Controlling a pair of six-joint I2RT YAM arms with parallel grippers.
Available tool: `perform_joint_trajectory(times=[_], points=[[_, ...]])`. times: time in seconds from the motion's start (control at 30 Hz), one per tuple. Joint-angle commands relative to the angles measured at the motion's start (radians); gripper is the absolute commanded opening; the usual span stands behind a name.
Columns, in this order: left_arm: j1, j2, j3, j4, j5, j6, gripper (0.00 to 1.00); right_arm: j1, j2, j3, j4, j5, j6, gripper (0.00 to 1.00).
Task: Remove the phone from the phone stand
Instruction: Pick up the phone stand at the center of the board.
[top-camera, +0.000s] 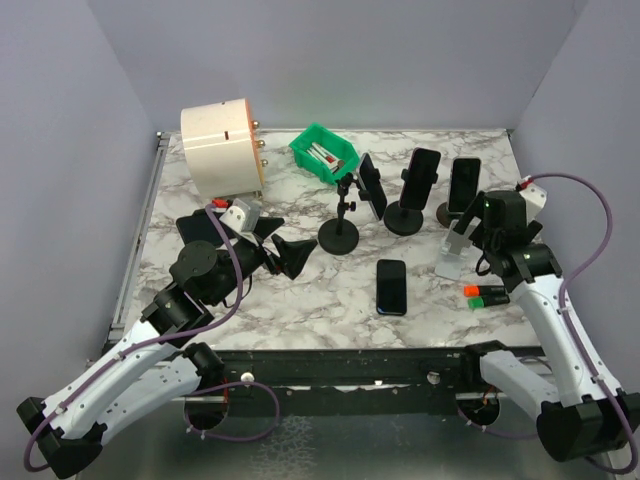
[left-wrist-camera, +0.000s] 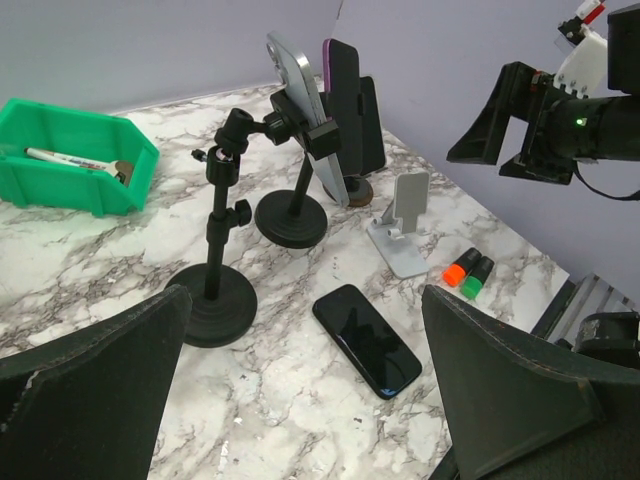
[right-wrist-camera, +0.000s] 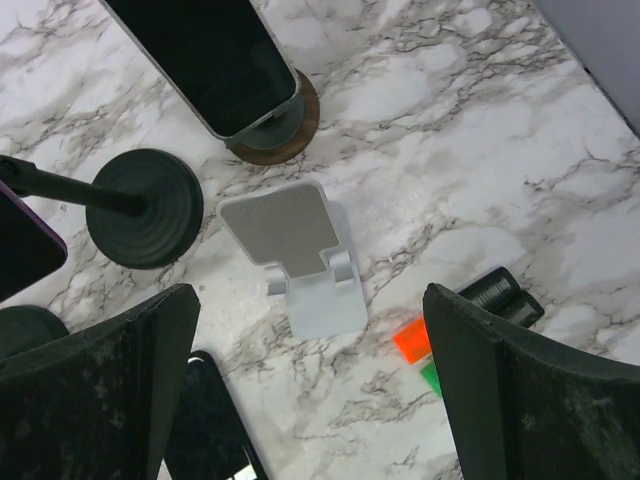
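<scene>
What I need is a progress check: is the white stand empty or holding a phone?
Empty: the white stand shows its bare backrest, and a phone lies flat nearby.

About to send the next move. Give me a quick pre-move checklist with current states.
1. Right end effector open: ok.
2. Left end effector open, holding nothing: ok.
3. White stand empty: ok.
4. Flat phone lying on the table, apart from both end effectors: ok.
5. All stands emptied: not ok; three mounted phones sit upright on other stands.
6. Which mounted phone comes next: cannot tell.
</scene>
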Motion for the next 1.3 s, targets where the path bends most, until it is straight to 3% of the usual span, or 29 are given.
perform_joint_trajectory(times=[0.0,0.4,1.0,1.27], points=[[-0.006,-0.002,0.025,0.005,0.014,-0.013,0.99,-0.077,0.032,-0.051,0.182,-0.161,-0.139,1.00],[-0.006,-0.015,0.023,0.010,0.044,-0.019,0.99,-0.091,0.147,-0.166,0.421,-0.168,-0.167,1.00],[-0.006,-0.024,0.023,0.020,0.067,-0.029,0.99,-0.099,0.336,-0.164,0.493,-0.084,-0.183,1.00],[-0.008,-0.028,0.021,0.020,0.071,-0.031,0.99,-0.100,0.375,-0.204,0.531,-0.096,-0.186,0.90]])
